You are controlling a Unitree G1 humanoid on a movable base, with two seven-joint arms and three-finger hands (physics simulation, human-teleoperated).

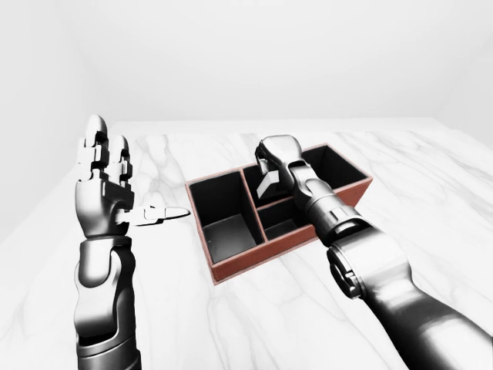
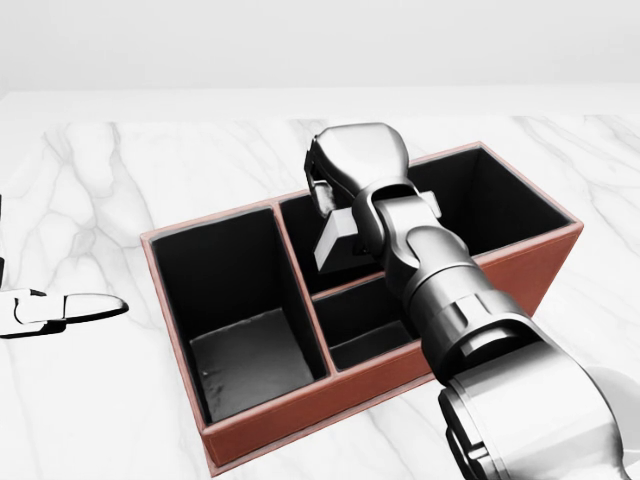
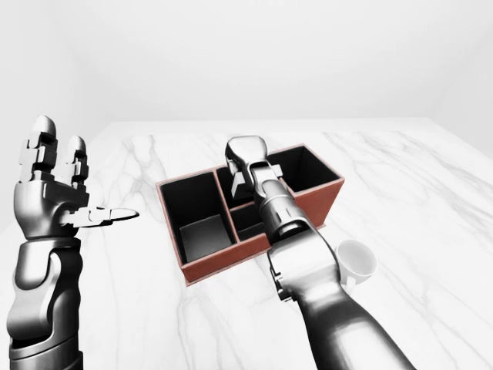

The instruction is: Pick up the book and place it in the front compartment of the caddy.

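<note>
The brown caddy (image 2: pixel 300 412) with black compartments lies on the white marble table (image 2: pixel 120 170). It has one large compartment at the left, a small one at the bottom middle, a small one at the top middle and a large one at the right. My right hand (image 2: pixel 338 222) reaches over the small top middle compartment, near the dividers. It is shut on a pale flat book (image 2: pixel 334 243), which hangs tilted under the palm, just above the compartment. The fingers are mostly hidden under the hand's back. My left hand (image 1: pixel 127 181) is raised at the left of the caddy, open and empty, with fingers pointing up.
A white cup (image 3: pixel 357 260) stands on the table right of my right forearm, below the caddy's right end in the right-eye view. The table's left edge (image 1: pixel 46 208) runs close to my left arm.
</note>
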